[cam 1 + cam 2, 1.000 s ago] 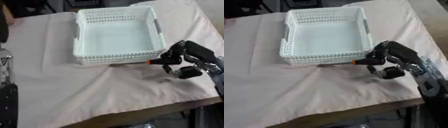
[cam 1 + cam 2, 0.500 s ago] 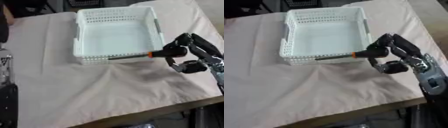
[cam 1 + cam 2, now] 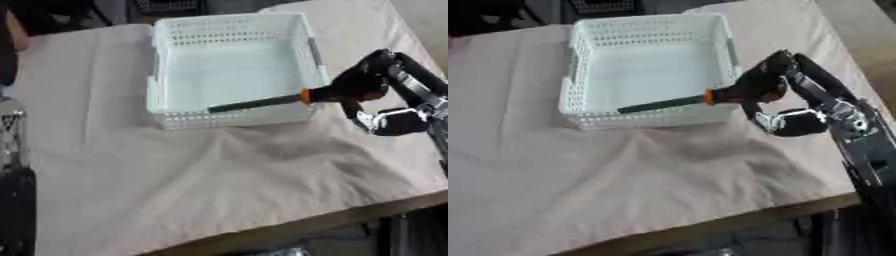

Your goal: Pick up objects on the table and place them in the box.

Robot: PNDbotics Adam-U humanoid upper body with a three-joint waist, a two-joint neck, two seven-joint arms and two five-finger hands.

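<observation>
Clearly the right hand [image 3: 363, 82] has its fingers curled round the orange-collared handle of a flat file, whose dark shaft points toward nine o'clock across the near wall of the white perforated basket [image 3: 232, 30]. The tool hangs above the basket's six o'clock edge (its tip at the near rim). To finish well, the hand should probably carry the handle further toward twelve o'clock, clear of the rim, then lower before releasing. Only part of the left hand is visible.
</observation>
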